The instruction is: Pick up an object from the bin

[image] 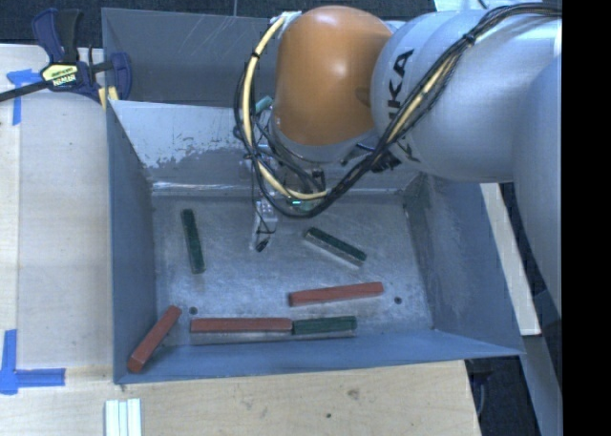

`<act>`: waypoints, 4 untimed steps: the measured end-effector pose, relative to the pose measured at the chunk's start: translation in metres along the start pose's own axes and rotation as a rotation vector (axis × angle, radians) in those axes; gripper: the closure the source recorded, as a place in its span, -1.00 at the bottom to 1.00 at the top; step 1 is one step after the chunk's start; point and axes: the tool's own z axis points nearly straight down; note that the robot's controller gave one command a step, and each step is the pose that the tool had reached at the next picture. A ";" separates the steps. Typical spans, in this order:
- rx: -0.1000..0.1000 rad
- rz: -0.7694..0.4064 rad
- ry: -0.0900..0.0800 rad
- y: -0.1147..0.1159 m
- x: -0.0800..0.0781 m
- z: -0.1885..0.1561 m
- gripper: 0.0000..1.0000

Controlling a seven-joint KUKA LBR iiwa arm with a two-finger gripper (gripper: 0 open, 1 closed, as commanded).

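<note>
Approach step, I judged: the gripper hung near the bin's back wall, between the left green stick and the right green stick. I could not tell whether it was apart or together. Next it needed centring over one.

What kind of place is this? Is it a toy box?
Probably a robot test lab, not a playroom. A big silver robot arm reaches into a grey metal bin holding just a few red sticks and green sticks.

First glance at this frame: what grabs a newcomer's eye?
The arm's orange cover dominates the top centre; below it the tool hangs over the bin floor between two dark green sticks. Along the near wall lie red-brown sticks, one angled into the left corner.
</note>
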 end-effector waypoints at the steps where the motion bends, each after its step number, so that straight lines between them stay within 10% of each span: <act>1: 0.001 -0.029 0.001 -0.034 0.056 0.132 -1.00; 3: 0.002 0.069 -0.004 -0.144 0.084 0.083 -1.00; 4: -0.001 0.050 -0.003 -0.164 0.075 0.129 -1.00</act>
